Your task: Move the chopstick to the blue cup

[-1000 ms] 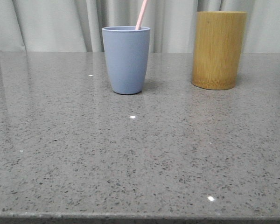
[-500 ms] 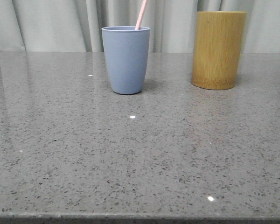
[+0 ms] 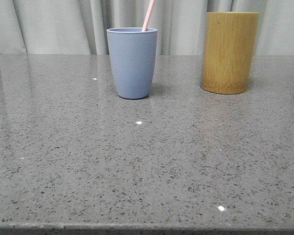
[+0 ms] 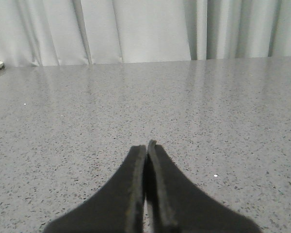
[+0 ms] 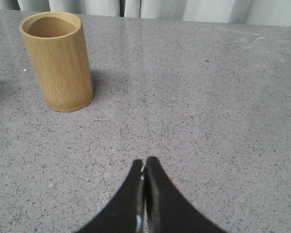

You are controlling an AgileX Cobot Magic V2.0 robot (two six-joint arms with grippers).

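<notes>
Desk [image 3: 147,166]: grey speckled stone surface, glossy, pale curtain [image 3: 54,24] behind it.

Blue cup [image 3: 132,62]: matte grey-blue tumbler, upright, standing at about 11 o'clock from the desk's centre in the front view, toward the far edge.

Chopstick [image 3: 148,15]: thin pale pink stick, lower end inside the blue cup, resting against the rim at its 2 o'clock side, leaning toward 1 o'clock; upper end runs out of the front view.

Bamboo cup [image 3: 230,52]: taller yellow-brown cylinder, upright, at 3 o'clock of the blue cup and well apart from it; mouth open, interior bottom not visible in the right wrist view [image 5: 57,60].

Left pincer [image 4: 146,148]: black fingers clenched together, nothing between them, hovering low over bare desk.

Right pincer [image 5: 144,164]: black fingers clenched together, gripping nothing, over bare desk, with the bamboo cup well apart from its tips.
</notes>
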